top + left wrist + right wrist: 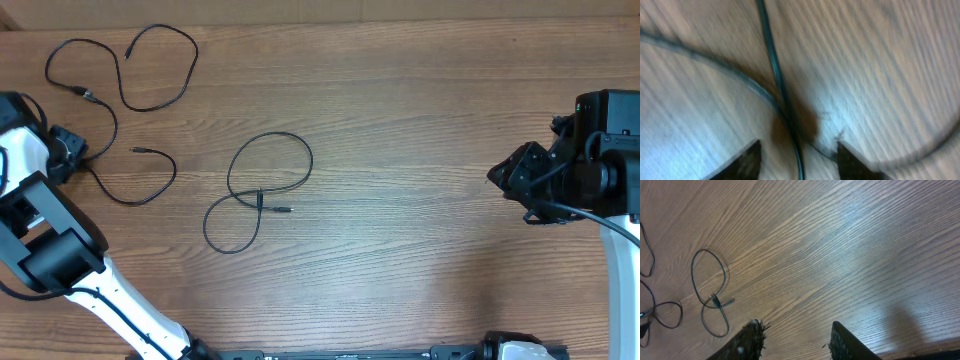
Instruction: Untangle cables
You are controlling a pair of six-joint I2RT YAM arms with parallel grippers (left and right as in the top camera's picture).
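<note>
Now left gripper (798,145) half-open straddling cables (772,55), unclamped; right gripper (795,325) half-open, empty, far off.

Black for the cables (259,196), with small silvery plug tips (284,210). Warm brown with fine, long, darker grain lines for the table (420,150). White shells and black joints on both arms (130,300).

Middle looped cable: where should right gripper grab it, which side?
On the middle cable, probably the plug end: straight down from above, right gripper jaws across the cord. It pokes out right of the crossing, flat on the table, clear of both loops.
</note>
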